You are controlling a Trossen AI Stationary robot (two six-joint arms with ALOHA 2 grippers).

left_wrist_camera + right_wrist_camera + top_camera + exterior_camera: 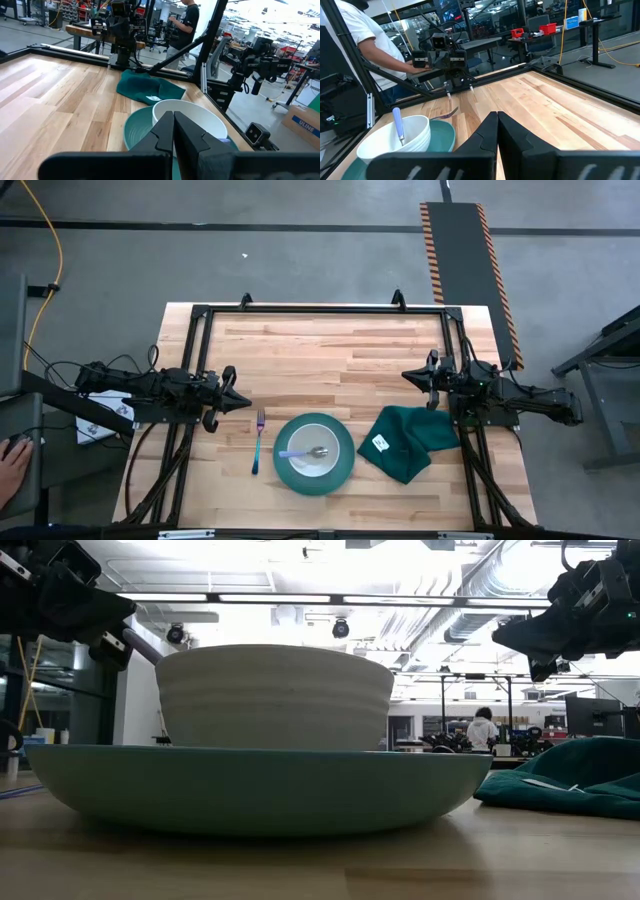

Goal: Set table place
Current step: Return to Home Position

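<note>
**Arms parked, homing step in hand**

Lower centre of the high view: the round teal plate [346,464] carries the white bowl [325,437] with a purple-handled metal spoon [305,452] inside. The fork [259,442] lies left of the plate on the pale wooden table [320,350]. The left gripper [243,403], mid-left, and the right gripper [407,376], mid-right, are both clenched and empty. Probably only settling remains.

cloth [408,442]: dark green, crumpled, near the right fingers [412,376], well apart from the left fingers [238,402]
tag [380,443]: white, on the cloth's edge nearest the left fingers
ramp [468,270]: black with orange-striped edges, on the floor, well beyond the right fingers
cable [59,250]: yellow, on the floor, far behind the left fingers
person in white shirt [365,45]: standing behind the left fingers
person in dark shirt [187,20]: standing behind the right fingers
</note>
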